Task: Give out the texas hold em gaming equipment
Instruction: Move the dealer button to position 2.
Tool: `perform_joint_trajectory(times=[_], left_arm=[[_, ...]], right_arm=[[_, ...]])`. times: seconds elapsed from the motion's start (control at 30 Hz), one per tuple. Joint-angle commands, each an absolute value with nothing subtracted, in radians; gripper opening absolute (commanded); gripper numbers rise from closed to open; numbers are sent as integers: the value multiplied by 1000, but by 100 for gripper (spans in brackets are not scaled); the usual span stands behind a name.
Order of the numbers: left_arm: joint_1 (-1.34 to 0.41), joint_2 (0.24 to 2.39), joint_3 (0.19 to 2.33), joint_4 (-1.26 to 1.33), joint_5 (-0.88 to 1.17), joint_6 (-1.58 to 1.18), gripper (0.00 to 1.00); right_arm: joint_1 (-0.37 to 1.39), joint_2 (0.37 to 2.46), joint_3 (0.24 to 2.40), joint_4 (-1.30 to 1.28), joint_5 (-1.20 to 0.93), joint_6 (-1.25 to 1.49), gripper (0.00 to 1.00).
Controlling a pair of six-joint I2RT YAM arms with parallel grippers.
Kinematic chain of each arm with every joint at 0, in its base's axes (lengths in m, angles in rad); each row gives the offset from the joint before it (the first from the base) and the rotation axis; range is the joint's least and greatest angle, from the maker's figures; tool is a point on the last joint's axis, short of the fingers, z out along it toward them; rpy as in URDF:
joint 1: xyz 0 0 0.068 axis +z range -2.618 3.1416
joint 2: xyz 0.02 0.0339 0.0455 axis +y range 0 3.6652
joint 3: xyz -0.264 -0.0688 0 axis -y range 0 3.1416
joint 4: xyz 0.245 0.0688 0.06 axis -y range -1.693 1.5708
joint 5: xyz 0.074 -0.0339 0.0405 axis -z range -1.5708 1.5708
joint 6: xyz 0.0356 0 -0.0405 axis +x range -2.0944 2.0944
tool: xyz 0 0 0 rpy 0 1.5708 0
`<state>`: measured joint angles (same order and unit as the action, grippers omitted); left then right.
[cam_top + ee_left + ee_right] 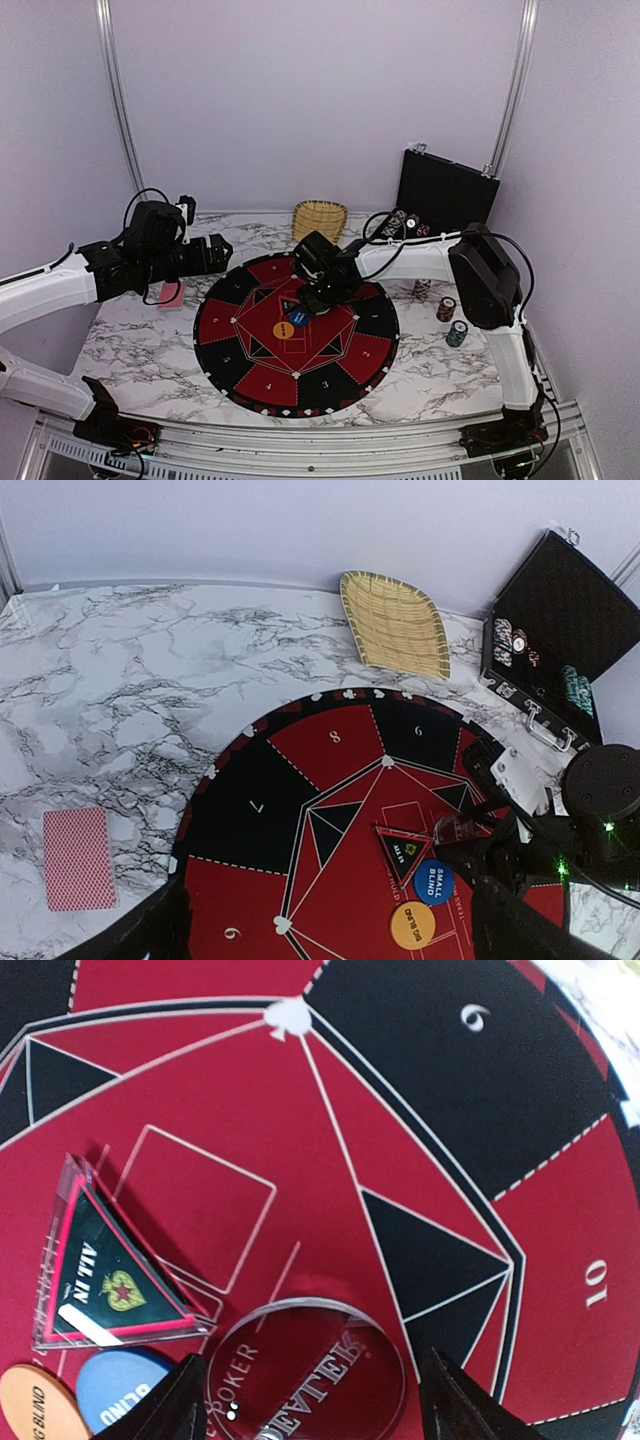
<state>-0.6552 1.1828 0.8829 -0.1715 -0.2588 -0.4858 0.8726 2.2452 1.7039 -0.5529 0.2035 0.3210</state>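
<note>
Right gripper (312, 1385) jaws stand spread astride the clear dealer disc (300, 1350), flat at the centre of the mat (450, 1110) beside the all-in triangle (110, 1280) and blue button (120, 1385); placing appears in hand, next a straight lift clear; left gripper (330, 930) spread, empty.

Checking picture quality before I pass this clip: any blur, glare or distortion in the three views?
Top view: soft, even light, no harsh shadows on the mat. Left wrist view: sharp, though the table's far edge bows slightly from the wide lens. Right wrist view: the fingers at the bottom are dark and blurred, and a pale streak, possibly glare, crosses the triangular marker.
</note>
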Motion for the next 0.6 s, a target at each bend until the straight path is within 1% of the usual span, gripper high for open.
perform_joint_trajectory(times=[0.0, 0.13, 0.3, 0.4, 0.57], left_arm=[[-649, 1197, 905, -195, -242, -473, 99], [-647, 1205, 911, -195, -242, -472, 99], [-647, 1217, 917, -195, -236, -478, 99], [-647, 1219, 919, -195, -235, -479, 99], [-646, 1220, 915, -195, -236, -480, 99]], right_arm=[[857, 2249, 1673, -552, 217, 342, 70], [857, 2248, 1658, -546, 218, 341, 69], [856, 2225, 1614, -533, 228, 340, 63], [855, 2185, 1550, -512, 237, 343, 58], [864, 2089, 1407, -467, 219, 350, 54]])
